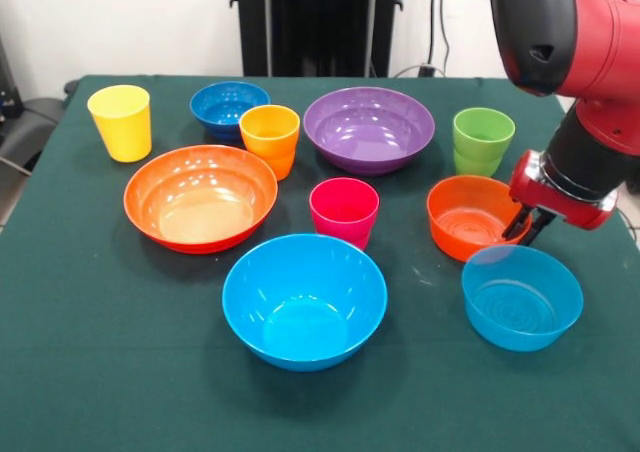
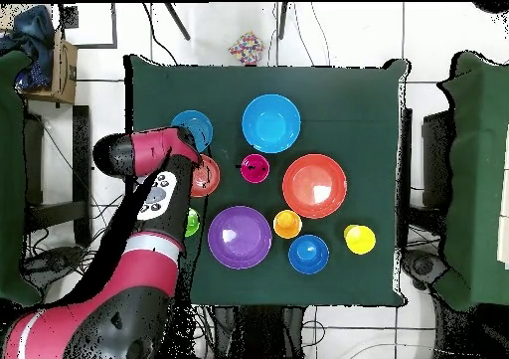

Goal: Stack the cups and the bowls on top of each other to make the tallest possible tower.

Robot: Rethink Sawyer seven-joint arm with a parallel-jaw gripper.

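Observation:
Nothing is stacked; all the ware stands apart on the green table [image 1: 90, 352]. Across the back stand the yellow cup [image 1: 120, 122], the dark-blue bowl [image 1: 228, 105], the orange cup [image 1: 270, 137], the purple bowl [image 1: 369, 127] and the green cup [image 1: 483, 140]. In the middle are the large orange bowl [image 1: 200, 197], the pink cup [image 1: 344, 210] and the small orange bowl [image 1: 465, 217]. In front are the large light-blue bowl [image 1: 304, 300] and the small light-blue bowl [image 1: 521, 297]. My gripper [image 1: 527, 230] is low at the small orange bowl's right rim, its fingers slightly apart, gripping the rim.
In the overhead view the arm [image 2: 149, 191] lies over the table's left edge and partly covers the small orange bowl [image 2: 210, 179] and the green cup [image 2: 193, 223]. The robot's black pedestal [image 1: 315, 22] stands behind the table. Chairs stand at both sides.

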